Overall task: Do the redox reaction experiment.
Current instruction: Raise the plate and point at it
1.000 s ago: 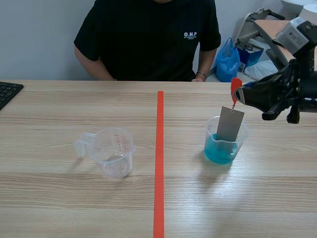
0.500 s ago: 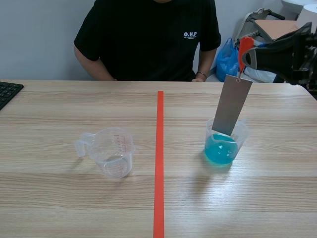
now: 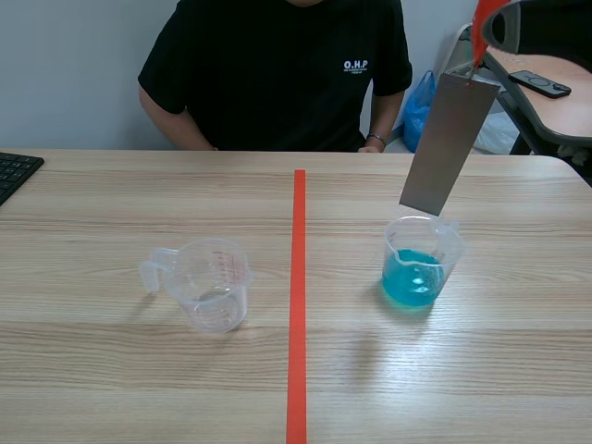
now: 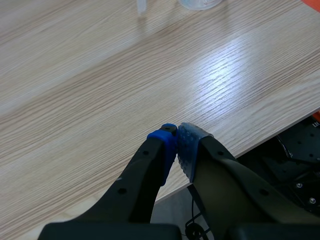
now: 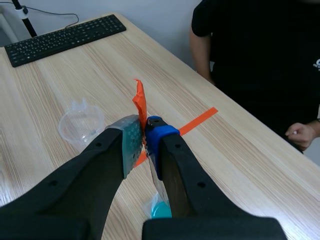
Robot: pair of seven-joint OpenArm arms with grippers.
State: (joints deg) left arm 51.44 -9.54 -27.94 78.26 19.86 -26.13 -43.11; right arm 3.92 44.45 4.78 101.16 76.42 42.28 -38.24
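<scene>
While the grey metal plate (image 3: 449, 143) is clamped by its orange tab (image 5: 139, 102) in the right gripper (image 5: 145, 131), it is hung tilted just above the beaker of blue liquid (image 3: 421, 268) on the worktop (image 3: 139, 388). The left gripper (image 4: 176, 141) is seen closed on nothing, pads touching, over the worktop's near edge.

Readable text: one print only.
"O.H.P" in white on the chest of the black T-shirt (image 3: 277, 83); the smaller line under it is too small to read; red scale marks on the clear measuring cup (image 3: 215, 282) are illegible.
</scene>
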